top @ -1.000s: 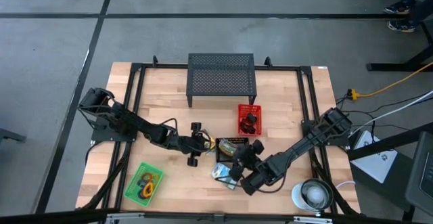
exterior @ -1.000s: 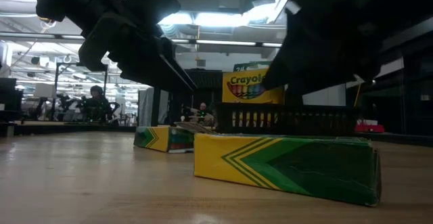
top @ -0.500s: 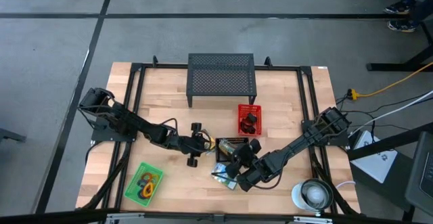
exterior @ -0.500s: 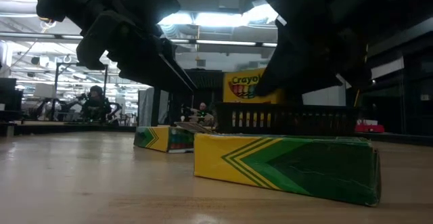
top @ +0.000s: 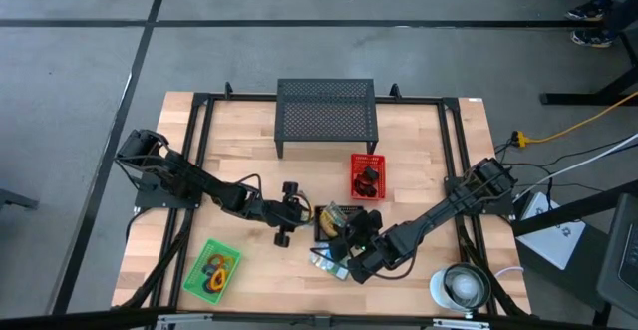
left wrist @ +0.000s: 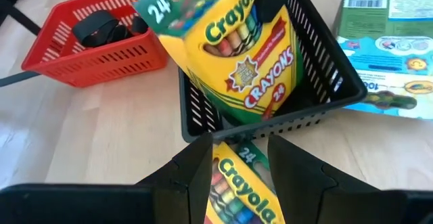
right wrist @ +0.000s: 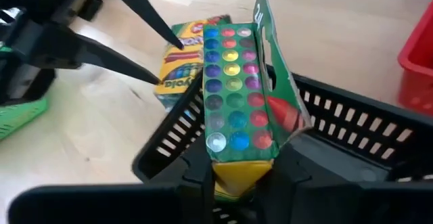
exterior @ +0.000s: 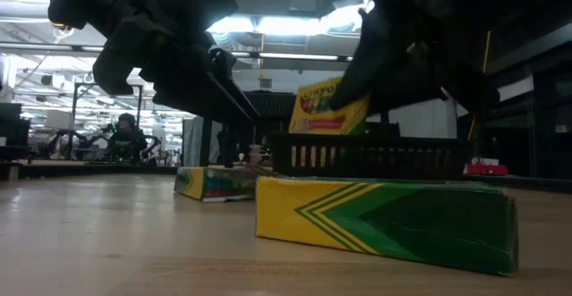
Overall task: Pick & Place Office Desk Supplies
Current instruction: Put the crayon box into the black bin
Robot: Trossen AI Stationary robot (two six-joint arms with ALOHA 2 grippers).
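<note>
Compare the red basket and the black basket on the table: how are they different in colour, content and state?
The red basket is red plastic; the black basket is dark. The red basket holds small black items, the black basket a yellow Crayola crayon box. The red basket stands alone, while the right gripper holds the crayon box, tilted, in the black basket, and the left gripper is part open and empty above a second crayon box just outside it. Both are slatted, open-topped baskets on the wooden table.
</note>
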